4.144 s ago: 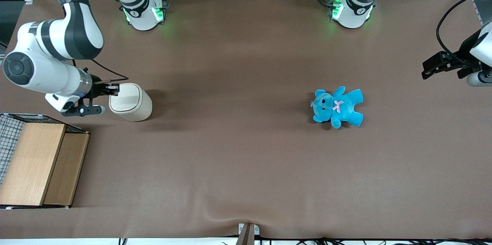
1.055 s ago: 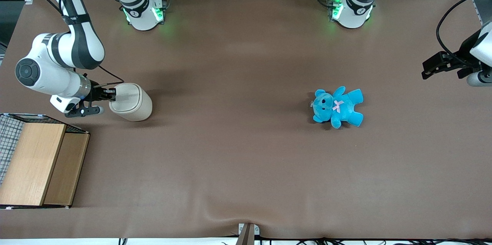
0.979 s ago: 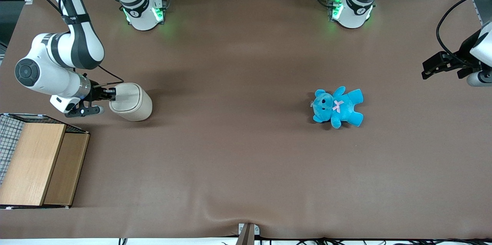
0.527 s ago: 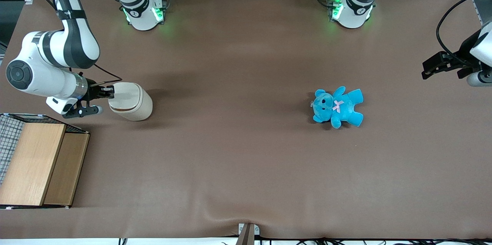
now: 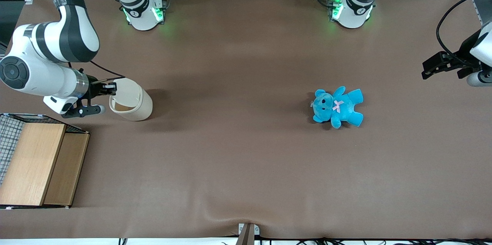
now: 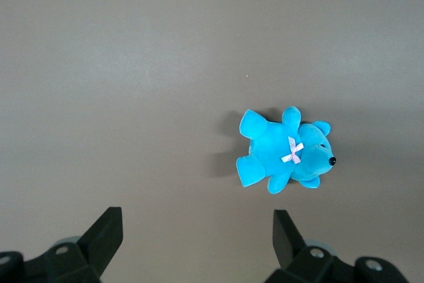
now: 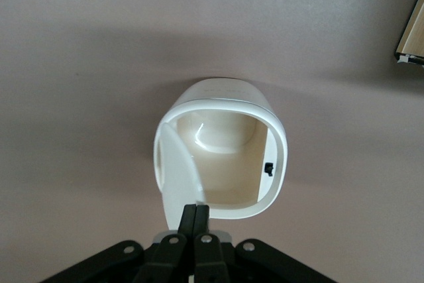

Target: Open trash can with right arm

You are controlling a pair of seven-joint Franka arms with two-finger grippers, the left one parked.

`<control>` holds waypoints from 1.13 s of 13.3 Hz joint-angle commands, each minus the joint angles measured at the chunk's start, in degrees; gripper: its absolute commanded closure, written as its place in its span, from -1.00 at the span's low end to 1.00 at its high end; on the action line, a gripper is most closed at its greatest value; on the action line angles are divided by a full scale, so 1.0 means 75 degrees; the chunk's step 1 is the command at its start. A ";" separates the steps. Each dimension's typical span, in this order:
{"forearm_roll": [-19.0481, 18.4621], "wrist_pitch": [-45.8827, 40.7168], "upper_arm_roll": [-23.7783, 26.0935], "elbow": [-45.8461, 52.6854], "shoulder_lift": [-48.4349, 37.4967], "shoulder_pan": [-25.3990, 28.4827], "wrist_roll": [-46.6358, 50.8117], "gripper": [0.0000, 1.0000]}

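**Lid swung up, bin now open**

Since half a second ago the lid point(image 5: 126, 88) has tipped up from nearly flat to standing on edge, and the tan inside of the bin point(image 5: 132, 103) now shows; a second ago it was shut. The right arm point(image 5: 46, 64) has drawn back a little toward its own end of the table, but the gripper point(image 5: 111, 89) has hardly moved.

The gripper sits at the bin's rim, on the side toward the working arm's end. Its fingers are pressed together, pushing against the lid's edge.

The front view shows only a sliver of the opening. The right wrist view looks straight down into the bin point(image 7: 225, 157): cream walls, a pale floor, a small black catch point(image 7: 269, 168) on one inner wall, and the lid point(image 7: 177, 180) standing at one side of the mouth with the gripper point(image 7: 196, 215) closed at its edge. The front view alone shows where the bin stands on the brown table point(image 5: 246, 168).

A wooden box point(image 5: 34, 162) lies near the bin, nearer the front camera; its corner point(image 7: 412, 28) shows in the wrist view. A blue teddy point(image 5: 337, 106) lies well apart from the bin, toward the parked arm's end; the left wrist view shows it point(image 6: 285, 157) alone on the table. Nothing lies between the bin and the gripper.
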 commanded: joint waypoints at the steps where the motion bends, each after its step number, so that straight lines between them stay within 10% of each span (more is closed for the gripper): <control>1: 0.0005 -0.0408 -0.0012 0.0404 -0.0032 0.0079 0.0138 0.82; 2: 0.0005 -0.0514 -0.0012 0.0510 -0.0032 0.0149 0.0138 0.56; 4: 0.0029 -0.0562 -0.0012 0.0651 -0.0032 0.0208 0.0243 -0.84; 5: 0.0017 -0.0562 -0.0012 0.0779 -0.0021 0.0173 0.0220 -1.00; 15: -0.0064 -0.1546 -0.0070 0.3077 0.0495 -0.0119 0.0114 -1.00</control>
